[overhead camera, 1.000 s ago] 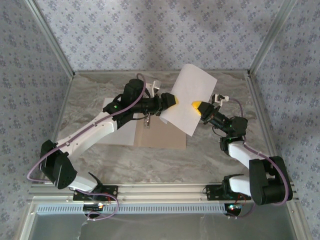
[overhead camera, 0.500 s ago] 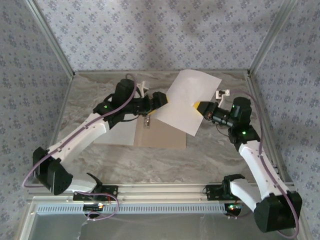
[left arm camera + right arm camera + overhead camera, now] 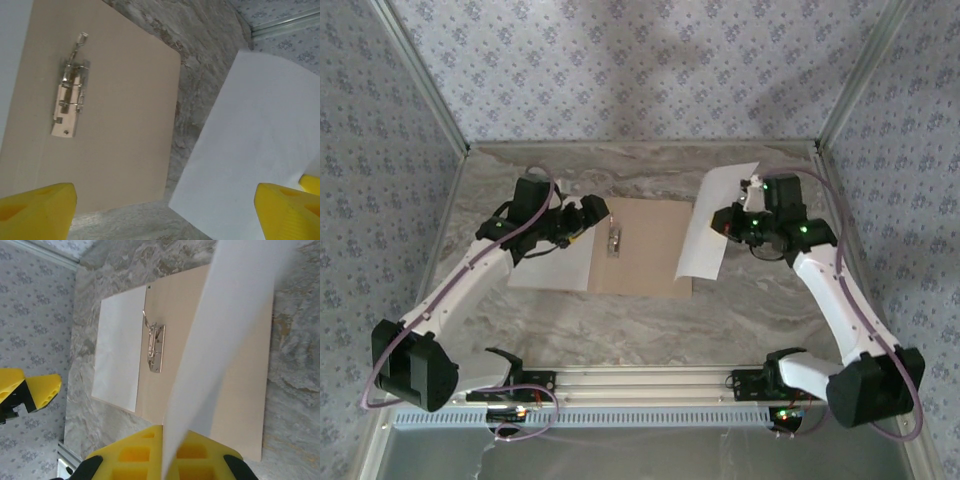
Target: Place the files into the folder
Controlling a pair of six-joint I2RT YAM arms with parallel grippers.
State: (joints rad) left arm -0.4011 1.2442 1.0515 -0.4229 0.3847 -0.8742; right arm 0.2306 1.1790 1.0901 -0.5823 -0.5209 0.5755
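Observation:
The tan folder [image 3: 645,255] lies open on the table, its metal clip [image 3: 615,240] at the crease. One white file [image 3: 550,268] lies flat on the left leaf. My right gripper [image 3: 728,222] is shut on the second white file [image 3: 705,245], which hangs tilted just past the folder's right edge. In the right wrist view this file [image 3: 235,315] runs up from between my yellow fingers [image 3: 130,455]. My left gripper [image 3: 592,212] is open above the folder's left half, nothing between its fingers [image 3: 35,210]; the clip [image 3: 70,100] and held file [image 3: 260,150] lie ahead of it.
Aluminium frame posts [image 3: 845,90] and patterned walls close in the marble table [image 3: 620,320] on three sides. The arm bases sit on the rail [image 3: 640,380] at the near edge.
My left gripper let go of the sheet and drew back left over the folder. My right gripper kept the sheet by the folder's right edge, where it now hangs more edge-on.

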